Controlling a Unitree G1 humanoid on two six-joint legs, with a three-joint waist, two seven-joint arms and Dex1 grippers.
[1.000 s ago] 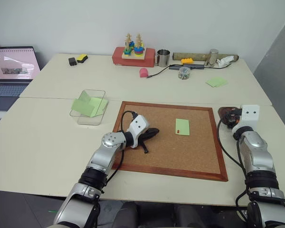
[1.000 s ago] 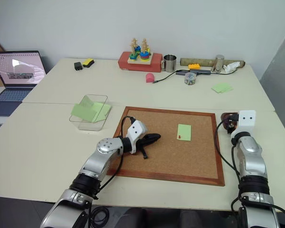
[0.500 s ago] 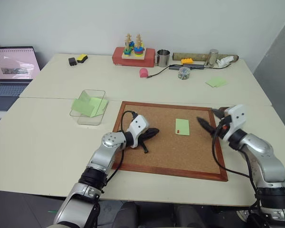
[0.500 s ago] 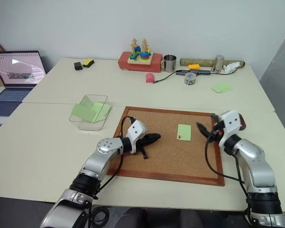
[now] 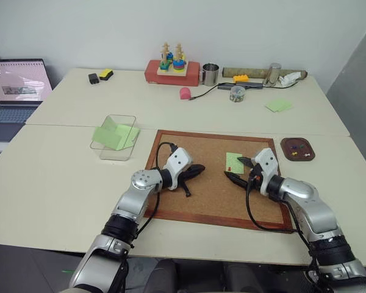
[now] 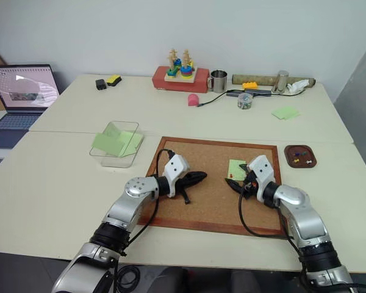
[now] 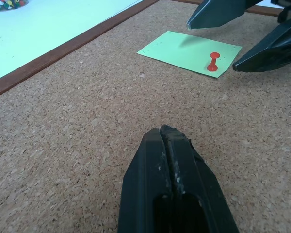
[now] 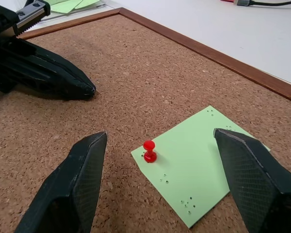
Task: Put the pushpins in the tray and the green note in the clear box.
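On the corkboard (image 5: 201, 183), your right pincer (image 8: 160, 187) stands wide, straddling the red pushpin (image 8: 149, 151) that pins the green note (image 8: 199, 155); your left pincer (image 7: 172, 160), shut, lies farther off.

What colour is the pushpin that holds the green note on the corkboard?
Red; the pushpin shows best in the right wrist view.

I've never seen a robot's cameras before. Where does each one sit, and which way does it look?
Head views: high, looking forward and down at both arms over the corkboard.
Left wrist: along the shut left gripper toward the green note.
Right wrist: between the open right gripper fingers at the note.
Both wrist views share the red pushpin.
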